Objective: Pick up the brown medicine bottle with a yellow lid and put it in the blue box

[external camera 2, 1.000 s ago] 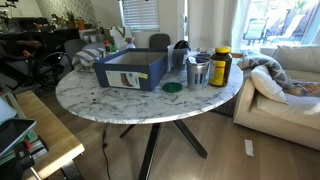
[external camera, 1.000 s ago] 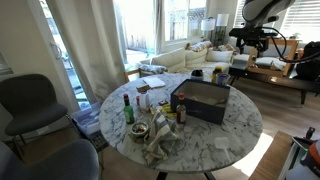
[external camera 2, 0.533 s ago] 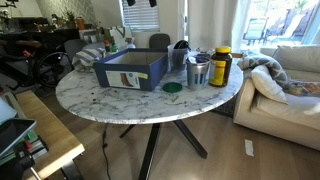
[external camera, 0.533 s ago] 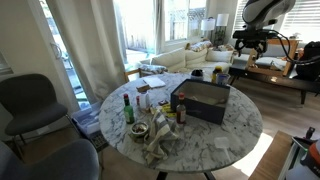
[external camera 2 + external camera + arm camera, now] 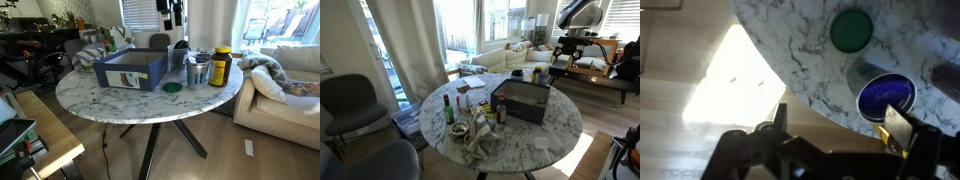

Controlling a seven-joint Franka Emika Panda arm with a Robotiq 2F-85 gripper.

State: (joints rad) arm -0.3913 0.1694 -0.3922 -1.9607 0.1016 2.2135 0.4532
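On the near part of the round marble table (image 5: 100,105), one green lid (image 5: 172,87) lies flat. Just right of it stands a metal cup (image 5: 197,73). To the cup's right is the brown medicine bottle (image 5: 220,66), upright with its long axis vertical and its yellow lid on top, outside the box. Left of the cup sits the one blue box (image 5: 132,70); its inside is light cardboard. In an exterior view, one green bottle (image 5: 447,108) with a red cap stands left of the box. The gripper (image 5: 172,10) hangs high over the table's near edge. In the wrist view its fingers (image 5: 896,128) stand wide apart with nothing between them.
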